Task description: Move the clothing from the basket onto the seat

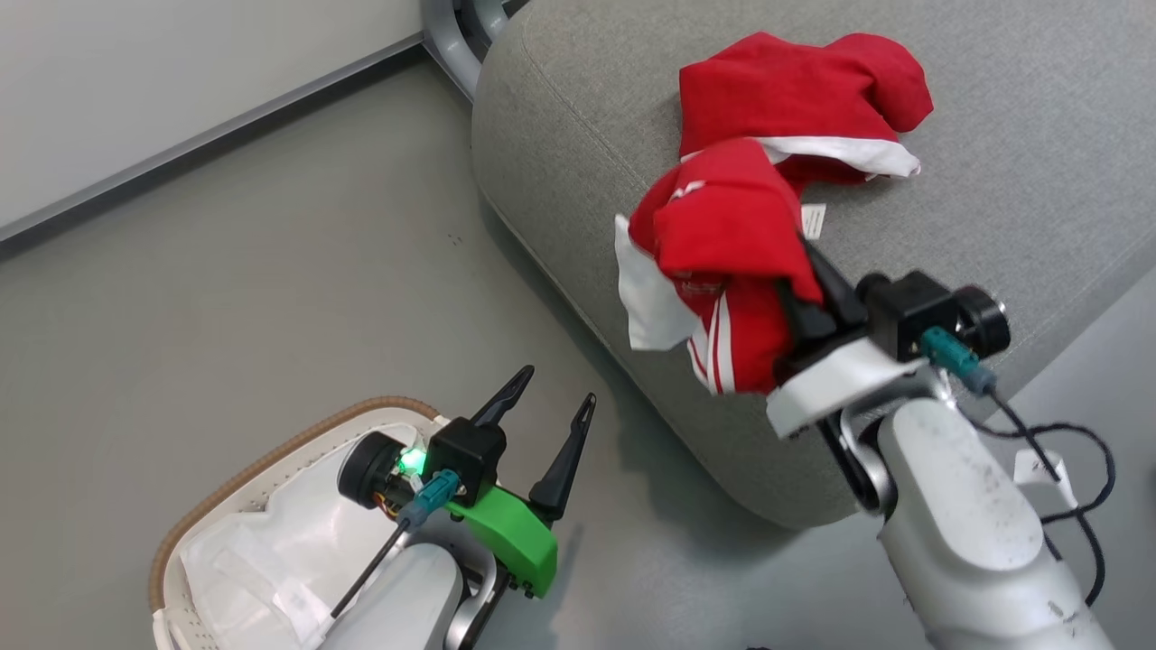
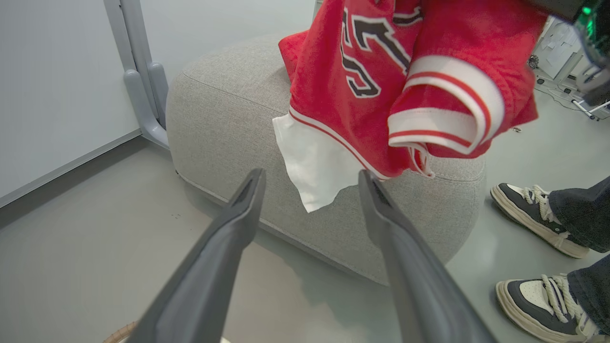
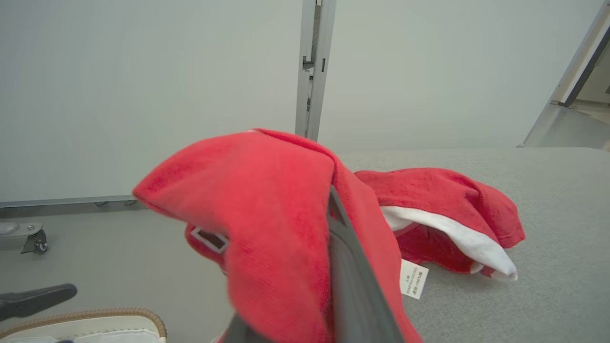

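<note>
One piece of the red clothing (image 1: pixel 795 99) lies crumpled on the grey seat (image 1: pixel 1039 181). A second red garment (image 1: pixel 731 262) with white bands and dark lettering (image 2: pixel 362 71) hangs from my right gripper (image 1: pixel 804 289), which is shut on it above the seat's front-left edge. The cloth drapes over that gripper's fingers (image 3: pixel 345 257) and hides their tips. My left gripper (image 1: pixel 546 406) stands open with nothing in it, over the floor beside the basket (image 1: pixel 262 460). The basket holds a white liner sheet (image 1: pixel 271 551).
A person's two sneakers (image 2: pixel 538 219) stand on the floor right of the seat (image 2: pixel 228 109). A grey metal frame leg (image 1: pixel 456 36) meets the wall behind the seat. A black cable (image 1: pixel 1075 487) loops off my right forearm. Bare grey floor lies between basket and seat.
</note>
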